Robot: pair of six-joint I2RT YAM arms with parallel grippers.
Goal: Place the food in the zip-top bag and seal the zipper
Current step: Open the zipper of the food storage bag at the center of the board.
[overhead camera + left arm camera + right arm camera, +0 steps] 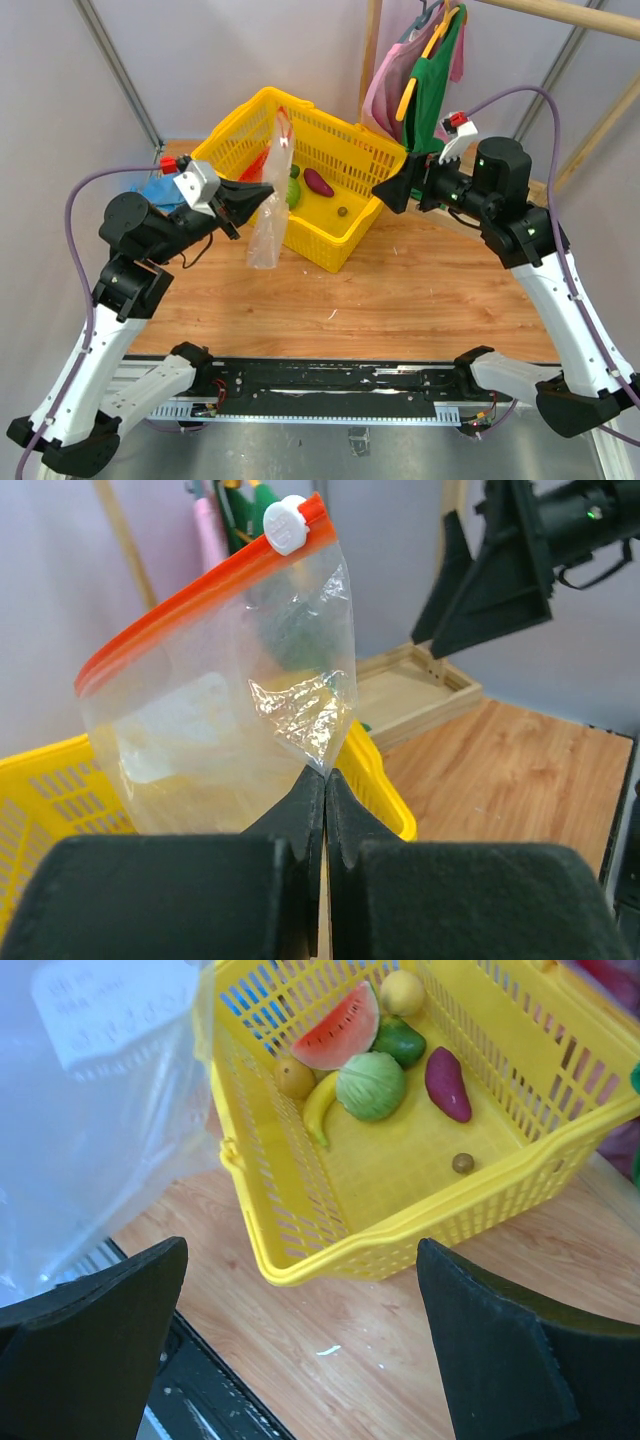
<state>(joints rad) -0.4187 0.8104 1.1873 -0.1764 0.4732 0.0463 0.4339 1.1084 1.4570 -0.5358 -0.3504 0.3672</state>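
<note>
My left gripper (pixel 262 193) is shut on a side edge of the clear zip-top bag (pixel 210 720), holding it in the air over the near left side of the yellow basket (pixel 330 255). The bag's red-orange zipper (pixel 190 595) carries a white slider (pixel 288 525) at its upper end. The food lies in the basket: a watermelon wedge (pixel 340 1028), a green melon (pixel 371 1085), a purple piece (pixel 447 1083), a yellow fruit (pixel 403 992) and a small green piece (pixel 400 1040). My right gripper (pixel 302 1248) hovers open and empty above the basket's near right corner.
A banana (pixel 318 1108), an orange fruit (pixel 294 1077) and a tiny brown ball (pixel 462 1163) also lie in the basket. Clothes (pixel 425 70) hang behind it at the right. A wooden tray (pixel 420 695) sits at the back. A blue item (pixel 155 190) lies far left.
</note>
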